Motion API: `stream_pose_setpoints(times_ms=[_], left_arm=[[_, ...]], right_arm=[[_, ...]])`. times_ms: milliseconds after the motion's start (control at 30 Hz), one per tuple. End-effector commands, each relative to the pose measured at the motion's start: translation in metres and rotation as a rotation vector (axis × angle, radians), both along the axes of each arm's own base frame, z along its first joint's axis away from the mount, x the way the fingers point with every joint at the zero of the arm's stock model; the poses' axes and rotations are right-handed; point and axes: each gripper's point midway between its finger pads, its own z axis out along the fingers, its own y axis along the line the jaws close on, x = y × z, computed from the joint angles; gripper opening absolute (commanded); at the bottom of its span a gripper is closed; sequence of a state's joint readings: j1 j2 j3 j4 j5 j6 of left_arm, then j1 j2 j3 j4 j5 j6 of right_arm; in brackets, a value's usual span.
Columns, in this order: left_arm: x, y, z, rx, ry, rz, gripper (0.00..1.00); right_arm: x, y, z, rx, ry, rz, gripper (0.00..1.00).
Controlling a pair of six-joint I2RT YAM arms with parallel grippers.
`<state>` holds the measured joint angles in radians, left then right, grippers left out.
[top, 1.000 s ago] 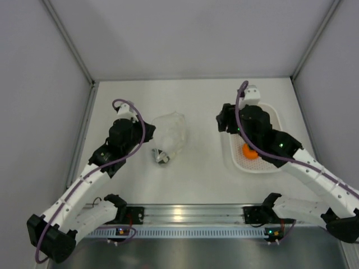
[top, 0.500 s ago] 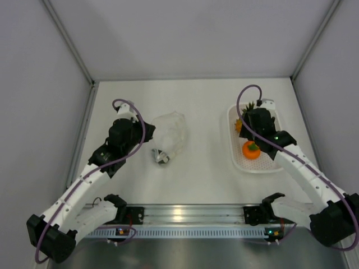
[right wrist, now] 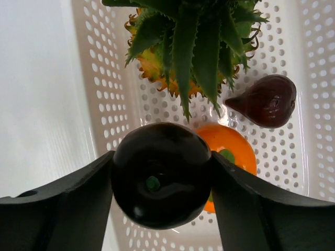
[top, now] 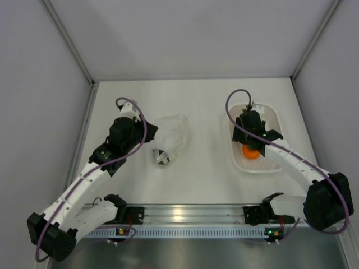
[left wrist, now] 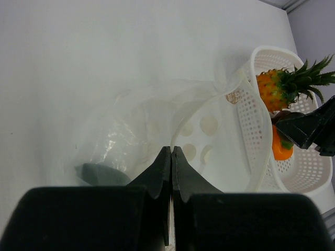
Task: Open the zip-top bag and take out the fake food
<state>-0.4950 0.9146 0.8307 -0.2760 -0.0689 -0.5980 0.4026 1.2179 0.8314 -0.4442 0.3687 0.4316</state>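
The clear zip-top bag (top: 173, 134) lies left of centre on the table, and a dark green piece (left wrist: 99, 175) shows inside it. My left gripper (left wrist: 171, 150) is shut on the bag's near edge; it also shows in the top view (top: 150, 133). My right gripper (right wrist: 162, 170) is opening around a dark round piece (right wrist: 161, 183) above the white perforated basket (right wrist: 99, 78). In the basket lie the pineapple (right wrist: 157, 65), the round orange fruit (right wrist: 233, 151) and a dark brown piece (right wrist: 267, 102). In the top view the right gripper (top: 249, 131) hides the pineapple.
The white basket (top: 272, 165) sits at the right of the table, with the orange fruit (top: 251, 153) showing in it. Grey walls close in the table at the back and both sides. A metal rail (top: 179, 216) runs along the near edge.
My right gripper has swung from the basket's left edge to over the basket and now covers the pineapple. The left arm and the bag have barely moved.
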Motion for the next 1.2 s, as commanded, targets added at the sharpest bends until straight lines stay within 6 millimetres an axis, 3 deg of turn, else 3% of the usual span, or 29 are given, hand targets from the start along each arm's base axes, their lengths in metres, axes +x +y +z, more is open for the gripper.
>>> stream_pose_setpoints(times_ms=[0,233,367,567,700,833,867,933,967,1167], left_arm=[[-0.001,-0.002,0.028,-0.018,-0.065,-0.023,0.00],[-0.002,-0.004,0.029,-0.019,-0.061,-0.035,0.00],[-0.003,-0.005,0.033,-0.029,-0.066,-0.040,0.00],[-0.004,-0.007,0.036,-0.050,-0.065,-0.041,0.00],[-0.005,-0.010,0.038,-0.072,-0.057,-0.045,0.00],[-0.006,-0.012,0.042,-0.091,-0.061,-0.055,0.00],[-0.006,-0.013,0.042,-0.094,-0.061,-0.054,0.00],[-0.006,-0.012,0.043,-0.099,-0.062,-0.053,0.00],[-0.007,-0.012,0.044,-0.102,-0.063,-0.052,0.00],[-0.014,-0.024,0.042,-0.129,-0.042,-0.123,0.00]], right_arm=[[0.013,-0.001,0.005,0.014,-0.044,-0.030,0.72],[0.011,0.000,0.013,0.037,-0.068,-0.020,0.83],[0.007,0.003,0.036,0.074,-0.122,-0.001,0.80],[-0.002,0.029,0.073,0.202,-0.178,0.095,0.66],[-0.010,0.066,0.102,0.259,-0.220,0.189,0.53],[-0.022,0.106,0.121,0.267,-0.232,0.260,0.51],[-0.029,0.127,0.128,0.282,-0.235,0.309,0.49],[-0.035,0.144,0.135,0.295,-0.246,0.332,0.48],[-0.043,0.165,0.141,0.317,-0.257,0.386,0.47],[-0.064,0.239,0.155,0.390,-0.269,0.565,0.45]])
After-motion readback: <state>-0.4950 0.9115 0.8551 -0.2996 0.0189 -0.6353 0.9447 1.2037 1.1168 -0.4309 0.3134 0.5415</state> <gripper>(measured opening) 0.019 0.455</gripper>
